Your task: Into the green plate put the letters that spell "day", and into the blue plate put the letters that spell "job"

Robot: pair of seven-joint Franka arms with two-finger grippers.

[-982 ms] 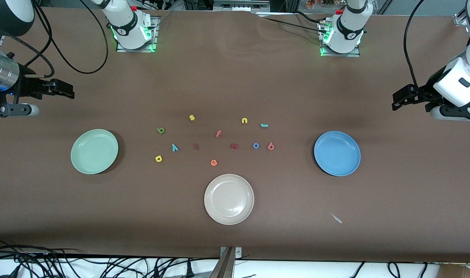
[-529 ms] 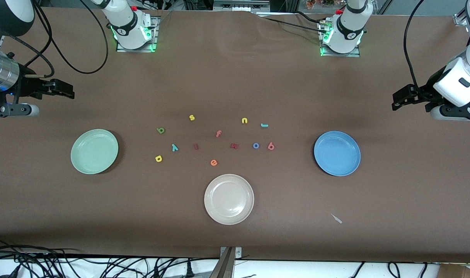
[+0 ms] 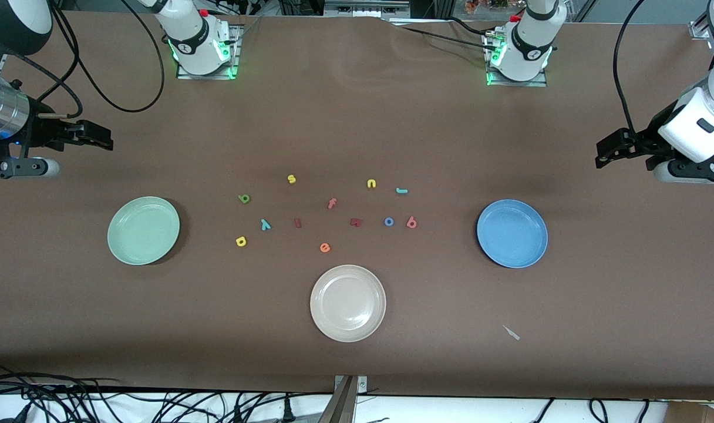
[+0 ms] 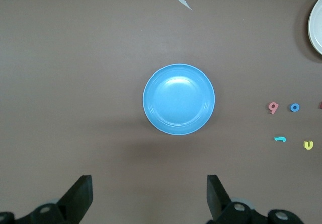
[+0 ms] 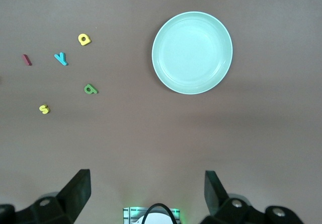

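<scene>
The letters for "day" lie loose on the tabletop toward the right arm's end of the scatter: the green stemmed letter (image 3: 244,198), the teal y (image 3: 265,224) a little nearer the front camera, and the yellow round letter (image 3: 241,241) nearer again. The green plate (image 3: 122,247) sits beside them, farther toward the right arm's end, with nothing in it. The letters for "job" lie toward the left arm's end: the teal j (image 3: 401,190), and nearer the front camera the blue o (image 3: 389,221) with the pinkish-red b (image 3: 411,222) just beside it. The blue plate (image 3: 498,255) is well apart from them and also bare.

By that, nothing is done yet; all six letters remain to be moved.

Between the two groups are spare letters: a yellow s (image 3: 291,178), a yellow n (image 3: 371,184), a salmon f (image 3: 332,203), an orange e (image 3: 324,247) and two dark red pieces. A cream plate (image 3: 327,323) sits nearest the front camera.

The right gripper (image 3: 96,139) hangs over bare tabletop at its own end, jaws spread and holding nothing. The left gripper (image 3: 612,151) does the same at its end. Both arms wait.

The tabletop is covered in plain brown, with a small pale scrap (image 3: 511,332) near the front edge and cables below it.
</scene>
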